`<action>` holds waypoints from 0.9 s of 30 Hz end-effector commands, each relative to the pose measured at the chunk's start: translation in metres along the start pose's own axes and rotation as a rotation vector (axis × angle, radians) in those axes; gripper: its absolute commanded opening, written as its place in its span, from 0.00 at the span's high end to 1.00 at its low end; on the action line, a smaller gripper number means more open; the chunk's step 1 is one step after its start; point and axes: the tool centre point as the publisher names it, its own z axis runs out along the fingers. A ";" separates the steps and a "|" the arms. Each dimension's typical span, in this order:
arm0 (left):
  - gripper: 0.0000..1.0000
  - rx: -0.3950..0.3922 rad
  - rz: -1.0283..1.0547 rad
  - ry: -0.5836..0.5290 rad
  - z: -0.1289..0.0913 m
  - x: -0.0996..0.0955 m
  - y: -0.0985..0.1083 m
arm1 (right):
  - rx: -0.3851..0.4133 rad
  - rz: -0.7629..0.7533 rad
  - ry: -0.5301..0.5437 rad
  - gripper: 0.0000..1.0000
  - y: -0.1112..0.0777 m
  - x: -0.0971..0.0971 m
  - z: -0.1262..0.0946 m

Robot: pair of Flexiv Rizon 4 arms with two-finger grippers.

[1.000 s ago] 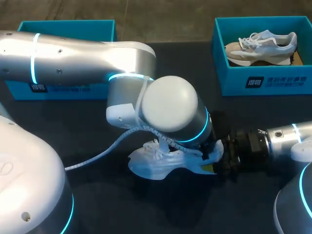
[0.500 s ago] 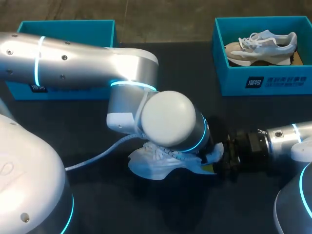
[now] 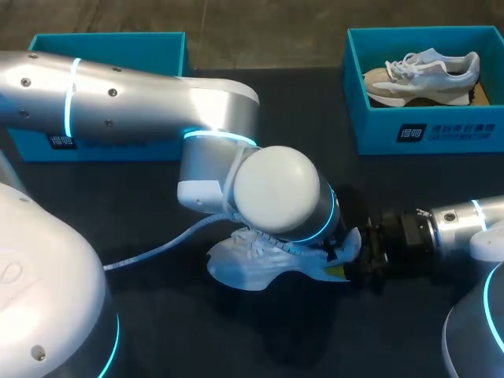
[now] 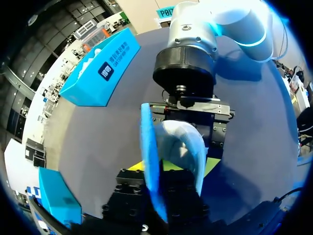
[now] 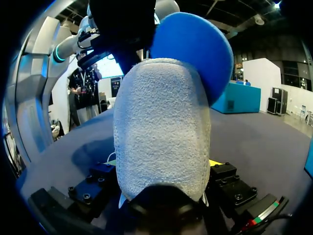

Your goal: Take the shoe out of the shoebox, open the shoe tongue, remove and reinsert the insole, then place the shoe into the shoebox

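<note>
Big dark table (image 3: 102, 205) fills almost whole frame. Top flat, plain, nearly black. Far edge shows in upper middle of frame. Soft light on top. Same dark top spreads out in both wrist views.

Non-task stuff here: everything sits on a dark matte table (image 3: 409, 181), which spreads out under and all around the right gripper (image 3: 340, 264). Well apart from that gripper, out by the table's far edge, there's a second teal box (image 3: 429, 130). It's open on top and has a dark logo (image 3: 449, 132) on the wall facing the gripper. Inside lies a spare sneaker (image 3: 421, 77), white and beige with white laces showing, lengthwise along the box. At one end of it something brown (image 3: 478, 93) is tucked against the box wall, can't tell what it is.
</note>
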 end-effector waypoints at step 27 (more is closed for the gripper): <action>1.00 0.183 -0.032 0.341 -0.057 -0.023 -0.049 | 0.004 0.001 -0.001 1.00 0.000 0.001 0.001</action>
